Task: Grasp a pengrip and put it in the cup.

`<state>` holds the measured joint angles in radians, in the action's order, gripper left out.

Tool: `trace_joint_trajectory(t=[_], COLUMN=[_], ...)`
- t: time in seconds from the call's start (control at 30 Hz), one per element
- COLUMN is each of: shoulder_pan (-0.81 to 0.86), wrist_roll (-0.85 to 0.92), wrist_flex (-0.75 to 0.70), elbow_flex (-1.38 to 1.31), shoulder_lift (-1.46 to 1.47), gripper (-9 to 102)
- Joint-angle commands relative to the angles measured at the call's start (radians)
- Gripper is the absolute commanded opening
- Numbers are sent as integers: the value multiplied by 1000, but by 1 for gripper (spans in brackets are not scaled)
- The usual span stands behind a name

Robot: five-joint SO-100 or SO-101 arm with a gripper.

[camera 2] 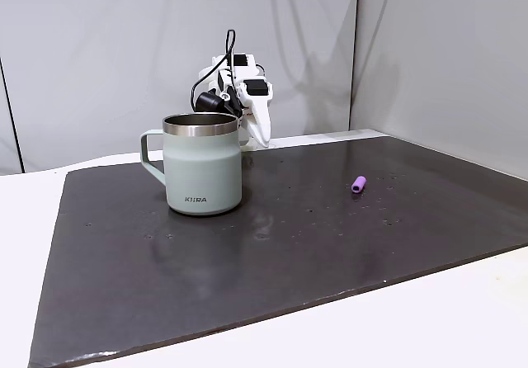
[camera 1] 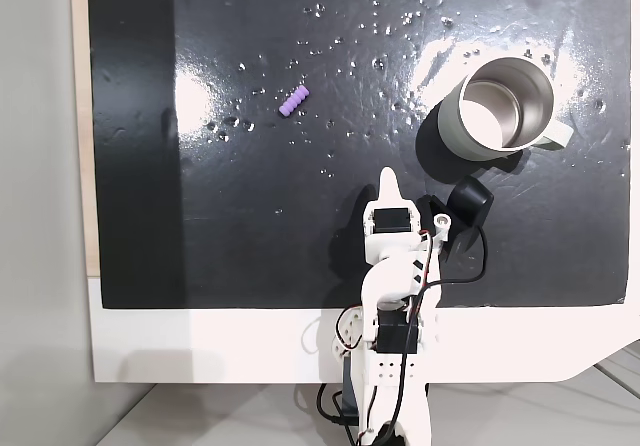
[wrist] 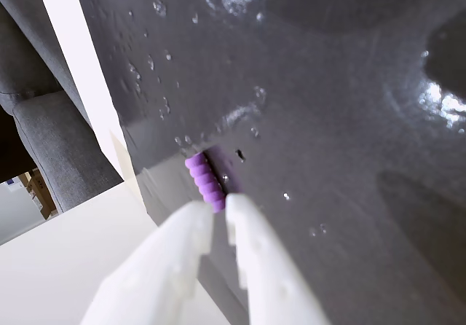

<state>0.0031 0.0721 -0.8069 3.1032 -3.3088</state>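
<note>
A tiny light-purple ribbed rubbery pengrip (camera 1: pixel 294 101) lies on its side on a glossy black mat (camera 1: pixel 250 226) that covers most of a white surface (camera 1: pixel 200 346); in the fixed view from above it sits in the upper middle-left of the mat, well apart from everything else, and in the low fixed view it shows as a small purple cylinder (camera 2: pixel 359 184) out on the right half of the mat. The round steel cup (camera 1: pixel 500 106), pale grey-green outside with a shiny metal inside and a small side handle, stands upright toward the upper right of the mat in the view from above, and in the low fixed view it stands left of centre (camera 2: pixel 202 166) with its handle turned to the left. The white robot arm (camera 1: pixel 395 296) reaches in from the lower edge of the mat, its gripper (camera 1: pixel 388 178) pointing up the picture, near the cup and well apart from the pengrip. In the wrist view the two white fingers (wrist: pixel 255 245) are nearly together with only a narrow slit between them, grasping nothing, and the pengrip (wrist: pixel 204 182) lies on the mat just past their tips.
</note>
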Motion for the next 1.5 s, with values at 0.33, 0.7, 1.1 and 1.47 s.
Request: trace_joint_trajectory(t=[0.33, 0.7, 1.1, 1.47], shoulder_pan=[-20, -103, -127, -135], wrist_roll=[54, 64, 121, 149], wrist_flex=[37, -32, -34, -58], elbow_flex=[-5, -216, -704, -1198], shoulder_lift=[-9, 52, 658, 1213], gripper=[0, 0, 0, 0])
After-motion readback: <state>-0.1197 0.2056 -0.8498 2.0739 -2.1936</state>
